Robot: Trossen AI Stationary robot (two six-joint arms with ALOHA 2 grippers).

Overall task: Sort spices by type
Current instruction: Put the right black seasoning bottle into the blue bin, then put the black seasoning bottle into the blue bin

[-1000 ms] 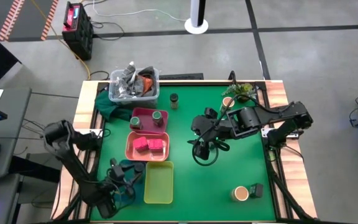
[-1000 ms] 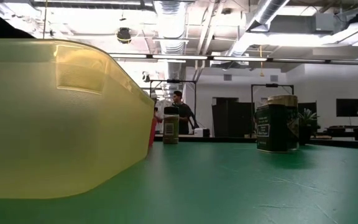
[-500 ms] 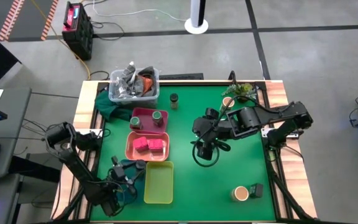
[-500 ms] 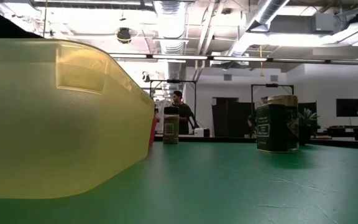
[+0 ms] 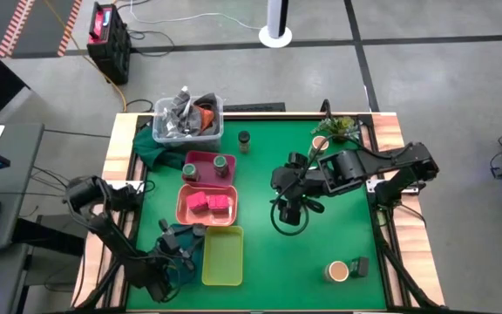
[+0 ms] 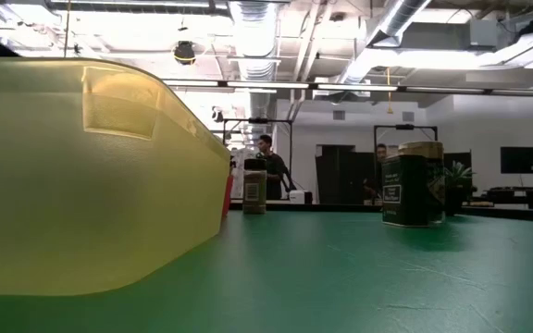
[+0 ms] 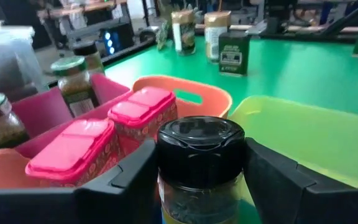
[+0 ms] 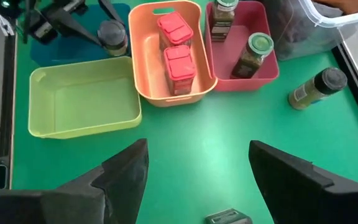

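My left gripper is at the table's near left, over the teal tray, shut on a jar with a black lid. The jar also shows in the right wrist view. My right gripper hangs open and empty over mid-table. Two magenta boxes lie in the salmon tray. Two green-lidded jars stand in the pink tray. The yellow-green tray holds nothing. A dark-lidded jar stands on the mat. My left gripper pinches the jar between its two fingers, one on each side of the black lid. The fingers lie about level and come from the table's near left. The jar stands upright; its base is out of frame.
A clear bin of clutter stands far left. A tan-topped jar stands by the plant. Another tan-topped jar and a small dark box stand near right. The low view shows a dark green tin.
My left gripper has gone a little toward the table's right edge with the black-lidded jar, which stays upright in the hold.
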